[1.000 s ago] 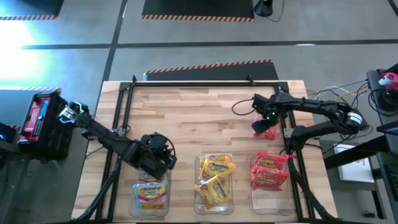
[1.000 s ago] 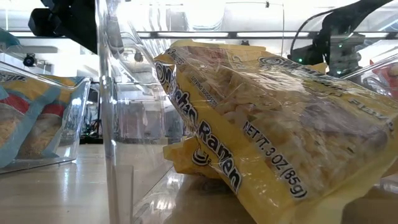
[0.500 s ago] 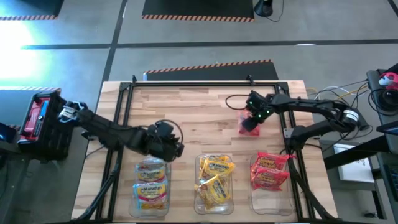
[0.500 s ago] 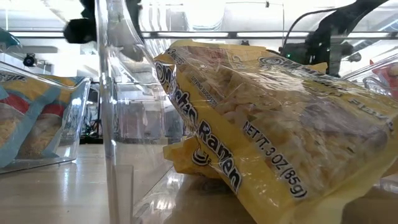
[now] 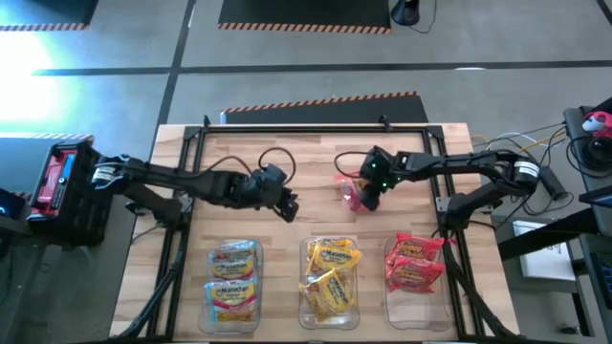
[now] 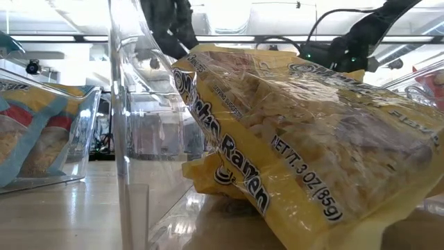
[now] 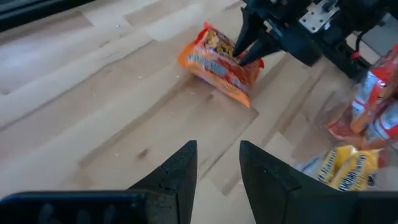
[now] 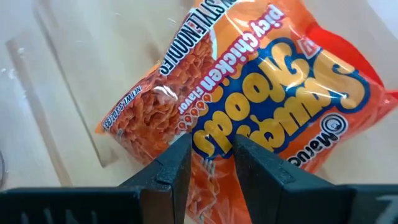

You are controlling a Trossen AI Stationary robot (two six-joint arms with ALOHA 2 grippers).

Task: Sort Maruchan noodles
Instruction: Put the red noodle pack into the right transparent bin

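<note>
A red-orange Maruchan packet [image 5: 352,194] sits in the middle of the table, in my right gripper [image 5: 365,191], which is shut on it. The right wrist view fills with this packet [image 8: 249,93] beyond the gripper [image 8: 210,149]. My left gripper [image 5: 289,207] hovers left of it, open and empty, its fingers [image 7: 217,155] pointing toward the packet [image 7: 214,62]. Other packets lie in three clear bins at the near edge: pale blue [image 5: 234,287], yellow [image 5: 330,277], red [image 5: 413,263]. My right gripper pinches the red-orange packet between its two fingers at one edge [image 8: 211,171], on the packet's right-hand end [image 7: 241,65]. The fingers [image 7: 249,37] slant down from above and from the table's right. The packet tilts away from them, its lower end at the tabletop; whether it rests there, I cannot tell.
The black frame rails [image 5: 306,127] run along the table's far and side edges. Bare wood [image 5: 287,153] lies between the frame and the bins. The low view looks through the middle bin's wall [image 6: 121,139] at a yellow packet [image 6: 305,153], with blue packets [image 6: 28,132] to its left.
My right gripper has carried the red-orange packet from near the table's right edge leftward to the middle. My left gripper has moved from above the blue-packet bin toward the far edge and rightward, nearing the packet.
</note>
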